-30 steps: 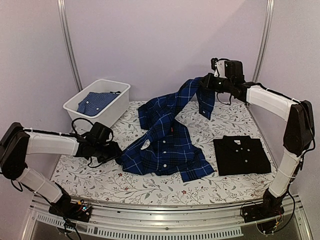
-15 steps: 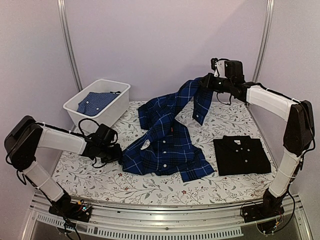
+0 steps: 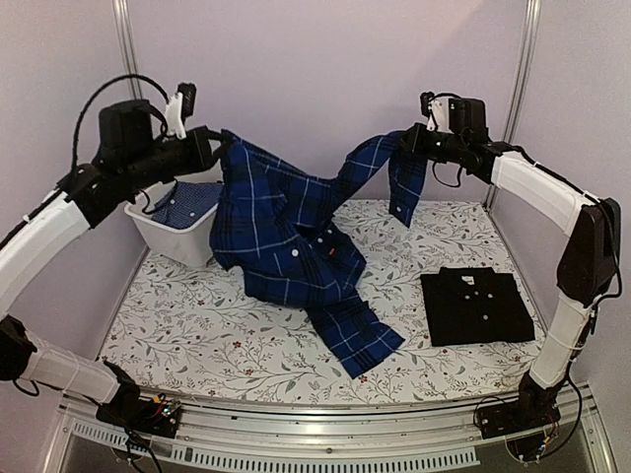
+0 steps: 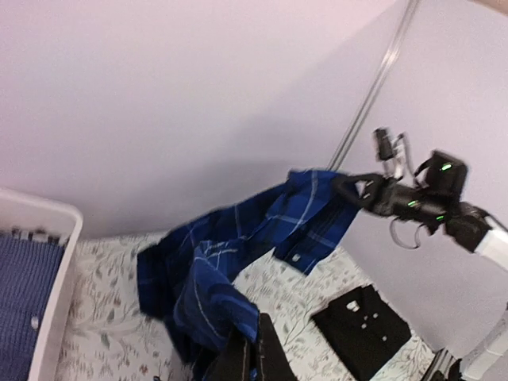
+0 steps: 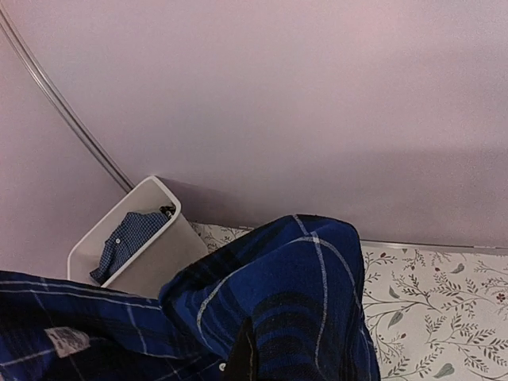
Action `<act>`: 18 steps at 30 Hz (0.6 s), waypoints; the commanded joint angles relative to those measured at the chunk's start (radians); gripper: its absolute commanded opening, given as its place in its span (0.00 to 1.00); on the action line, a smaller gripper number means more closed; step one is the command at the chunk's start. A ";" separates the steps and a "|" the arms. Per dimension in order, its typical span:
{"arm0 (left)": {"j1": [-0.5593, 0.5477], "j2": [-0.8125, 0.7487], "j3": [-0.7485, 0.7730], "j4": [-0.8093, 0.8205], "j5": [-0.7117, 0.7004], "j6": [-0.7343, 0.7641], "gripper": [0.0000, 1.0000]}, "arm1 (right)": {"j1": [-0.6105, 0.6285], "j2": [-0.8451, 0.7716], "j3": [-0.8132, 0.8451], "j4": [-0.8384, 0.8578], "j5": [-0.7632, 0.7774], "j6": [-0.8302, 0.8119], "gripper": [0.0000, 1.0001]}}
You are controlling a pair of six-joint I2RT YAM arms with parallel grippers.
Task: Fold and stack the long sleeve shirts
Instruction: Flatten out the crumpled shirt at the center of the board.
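Both pincers are clamped fully shut on the navy-and-blue plaid button-front shirt. The left gripper pinches one end high over the white plastic bin; the right gripper pinches the other end, back right. The cloth hangs between them with its tail resting on the floral-covered table, probably held up to spread it for folding. The folded plain black shirt lies flat at right, likely the stack base.

The navy-and-blue plaid shirt hangs spread in the air, held high at its left and right ends and sagging between them, with one lower part trailing onto the tabletop. The black shirt lies folded flat on the right, buttons up, well apart from it.
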 commanded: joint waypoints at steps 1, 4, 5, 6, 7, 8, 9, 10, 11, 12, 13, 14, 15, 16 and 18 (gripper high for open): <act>-0.029 0.002 0.238 -0.061 0.299 0.186 0.00 | -0.090 -0.001 0.064 -0.055 0.043 -0.031 0.00; -0.109 0.090 0.351 -0.068 0.440 0.187 0.00 | -0.159 -0.010 0.047 -0.070 0.029 -0.005 0.00; -0.140 0.121 0.370 -0.058 0.482 0.180 0.00 | -0.181 -0.014 0.035 -0.077 0.023 -0.001 0.00; -0.171 0.154 0.367 -0.041 0.516 0.171 0.00 | -0.200 -0.016 0.019 -0.083 0.014 0.004 0.00; -0.198 0.190 0.355 -0.020 0.557 0.160 0.00 | -0.216 -0.018 -0.001 -0.090 0.011 0.007 0.00; -0.232 0.225 0.336 0.011 0.604 0.139 0.00 | -0.232 -0.024 -0.024 -0.095 0.010 0.008 0.00; -0.249 0.267 0.312 0.045 0.648 0.112 0.00 | -0.245 -0.027 -0.051 -0.098 0.010 0.008 0.00; -0.276 0.310 0.295 0.074 0.685 0.088 0.00 | -0.258 -0.031 -0.080 -0.100 0.010 0.009 0.00; -0.320 0.363 0.286 0.096 0.718 0.067 0.00 | -0.268 -0.034 -0.107 -0.103 0.011 0.010 0.00; -0.354 0.438 0.284 0.115 0.751 0.054 0.00 | -0.275 -0.039 -0.141 -0.108 0.023 0.010 0.00; -0.387 0.476 0.288 0.128 0.781 0.048 0.00 | -0.284 -0.041 -0.163 -0.113 0.035 0.010 0.00; -0.420 0.560 0.303 0.133 0.815 0.043 0.00 | -0.295 -0.041 -0.182 -0.116 0.044 0.011 0.00; -0.447 0.622 0.328 0.126 0.851 0.043 0.00 | -0.304 -0.042 -0.199 -0.117 0.046 0.013 0.00; -0.475 0.678 0.368 0.098 0.869 0.053 0.00 | -0.312 -0.042 -0.210 -0.119 0.047 0.015 0.00; -0.514 0.765 0.441 0.030 0.874 0.080 0.10 | -0.321 -0.038 -0.223 -0.124 0.047 0.019 0.00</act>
